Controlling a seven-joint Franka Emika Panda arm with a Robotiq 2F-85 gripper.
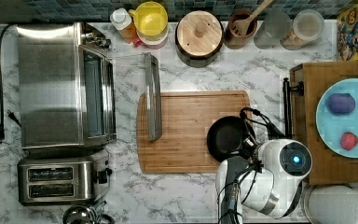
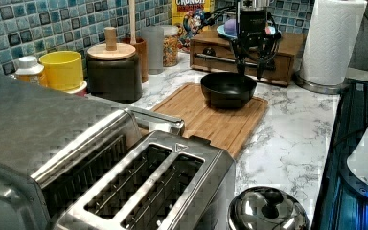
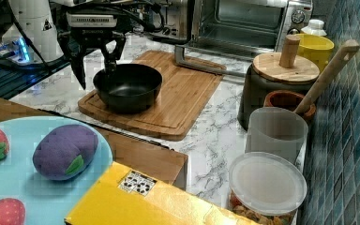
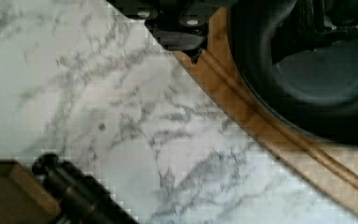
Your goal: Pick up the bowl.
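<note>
Marble counter (image 1: 186,196) carrying a wooden board (image 1: 186,135) with the bowl (image 1: 227,138).
Gripper (image 3: 96,70) is straddling the bowl's rim, fingers spread, gripping nothing; oven door handle (image 1: 152,95) is lying at the top view's nine o'clock.

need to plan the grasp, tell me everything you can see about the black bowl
The bowl is round, shallow and glossy black, with a duller greyish flat bottom, and it is empty. It sits upright on the wooden cutting board, near the corner closest to the arm. The gripper straddles its rim with jaws open, one finger inside, one outside.
</note>
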